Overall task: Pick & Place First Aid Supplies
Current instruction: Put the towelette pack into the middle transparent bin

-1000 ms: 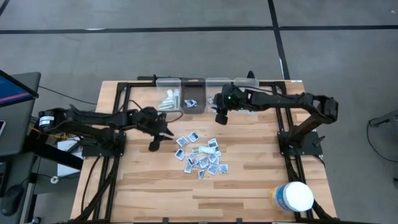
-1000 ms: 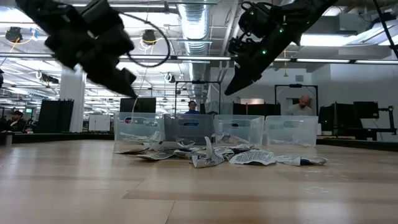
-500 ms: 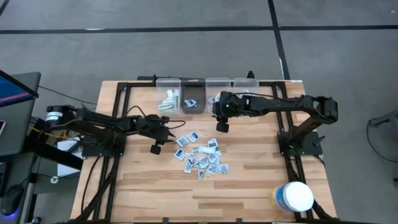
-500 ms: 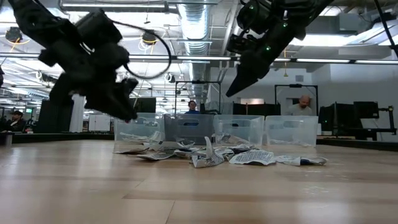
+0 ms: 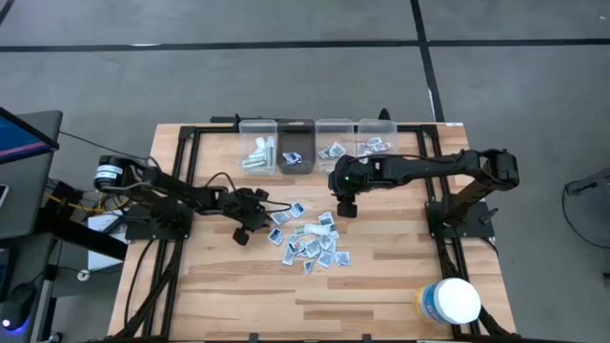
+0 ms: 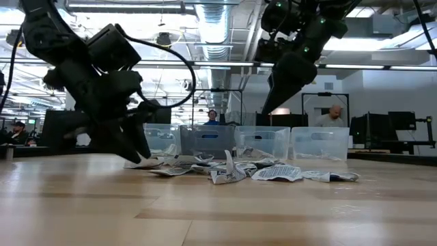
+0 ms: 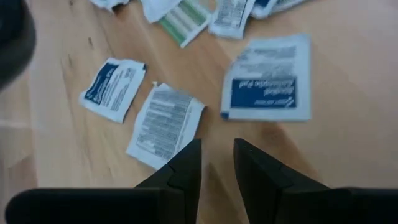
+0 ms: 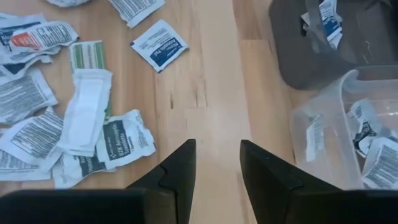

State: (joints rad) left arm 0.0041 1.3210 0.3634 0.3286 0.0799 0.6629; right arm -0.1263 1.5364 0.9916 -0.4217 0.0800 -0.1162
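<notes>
the left gripper (image 5: pixel 245 225) hangs low over the table (image 5: pixel 400 276) at the left edge of the pile, its fingers (image 7: pixel 186 168) slightly apart and holding nothing, tips just short of a white packet with black print (image 7: pixel 165 124). a blue-printed packet (image 7: pixel 268 87) lies just beyond it and another blue one (image 7: pixel 113 88) to the side. the right gripper (image 5: pixel 346 205) hovers higher, between the pile and the bins, its fingers (image 8: pixel 177 171) parted and empty over bare wood.

the first aid supplies (image 5: pixel 310 240) lie mostly in a loose heap at mid-table, with some already in the clear bins (image 5: pixel 334 143) at the far edge. these packets look feather-light, thin and limp, with slick paper faces; they lie flat on the wood, so i judge a straight pinch would likely skate off. better to take one by a raised or crinkled edge, or press down and scrape it up, choosing a packet that lies apart from its neighbours so only one comes up.

against a second ago, the left gripper has dropped from well above the table and moved in toward the pile; the right gripper has come away from the bins toward the heap, and packets now show in the two right-hand bins it had been covering
</notes>
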